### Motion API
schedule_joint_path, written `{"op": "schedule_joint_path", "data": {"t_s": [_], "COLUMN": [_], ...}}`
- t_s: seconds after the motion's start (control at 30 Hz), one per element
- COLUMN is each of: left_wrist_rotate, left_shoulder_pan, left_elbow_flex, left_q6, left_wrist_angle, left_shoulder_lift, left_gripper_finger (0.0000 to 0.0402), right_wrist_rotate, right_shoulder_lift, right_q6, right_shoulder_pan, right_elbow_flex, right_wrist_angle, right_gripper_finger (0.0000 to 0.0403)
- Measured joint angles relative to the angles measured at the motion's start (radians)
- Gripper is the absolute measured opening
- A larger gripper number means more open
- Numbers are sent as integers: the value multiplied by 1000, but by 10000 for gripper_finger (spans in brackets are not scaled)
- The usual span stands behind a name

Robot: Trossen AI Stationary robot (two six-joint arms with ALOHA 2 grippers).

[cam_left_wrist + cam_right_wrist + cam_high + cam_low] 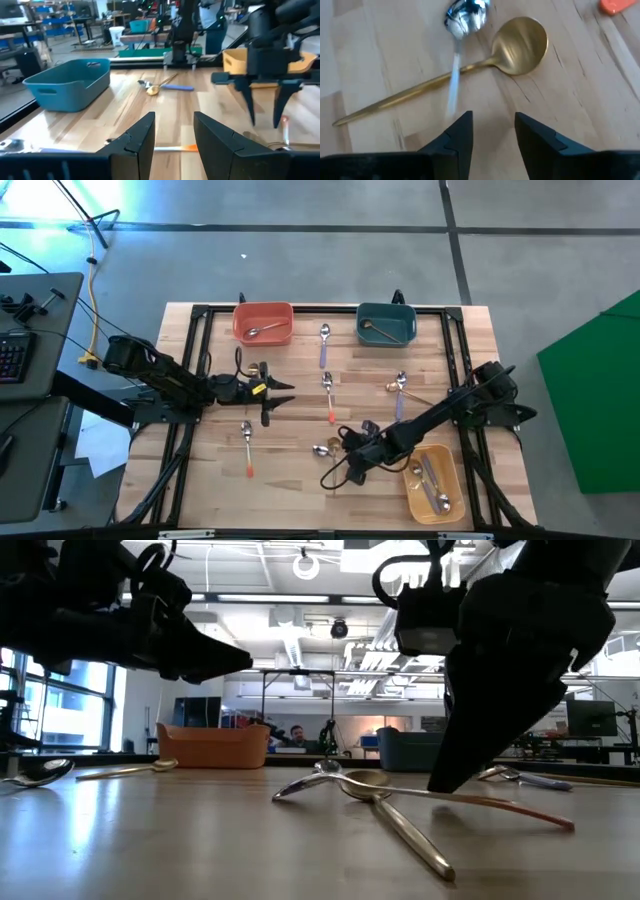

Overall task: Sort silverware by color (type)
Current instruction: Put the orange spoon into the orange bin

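Gold spoon (pixel 485 62) lies on the tabletop (pixel 560 120) just under my right claw (pixel 492 132), crossed by a silver-bowled spoon (pixel 462 22); fingers apart, empty. I should straddle the gold handle alone, clear of the crossing

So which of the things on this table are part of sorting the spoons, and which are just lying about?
Part of the job:
- loose spoons, e.g. gold spoon crossed by a silver-bowled one below the right gripper
- orange-handled spoon
- purple-handled spoon
- coral bin, teal bin, yellow bin

Just lying about:
- keyboard
- green panel
- left gripper, waiting
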State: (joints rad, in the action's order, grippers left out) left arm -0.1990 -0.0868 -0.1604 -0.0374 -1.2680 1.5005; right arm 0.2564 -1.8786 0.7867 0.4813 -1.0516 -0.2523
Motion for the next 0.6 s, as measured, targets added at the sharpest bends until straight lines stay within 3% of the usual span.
{"op": "schedule_joint_path", "data": {"t_s": [0.17, 0.43, 0.6], "left_wrist_rotate": [-6, -6, -6], "left_shoulder_pan": [0, 0, 2], "left_elbow_flex": [0, 0, 0], "left_q6": [-1, 7, 9], "left_wrist_angle": [8, 8, 8], "left_shoulder_lift": [0, 0, 0], "left_gripper_finger": [126, 126, 126], "right_wrist_rotate": [10, 14, -15], "right_shoulder_lift": [1, -21, -63], "right_q6": [-11, -26, -32], "right_shoulder_pan": [4, 10, 9], "right_elbow_flex": [-34, -49, -53], "right_wrist_angle": [-1, 3, 2], "right_gripper_finger": [133, 190, 184]}}
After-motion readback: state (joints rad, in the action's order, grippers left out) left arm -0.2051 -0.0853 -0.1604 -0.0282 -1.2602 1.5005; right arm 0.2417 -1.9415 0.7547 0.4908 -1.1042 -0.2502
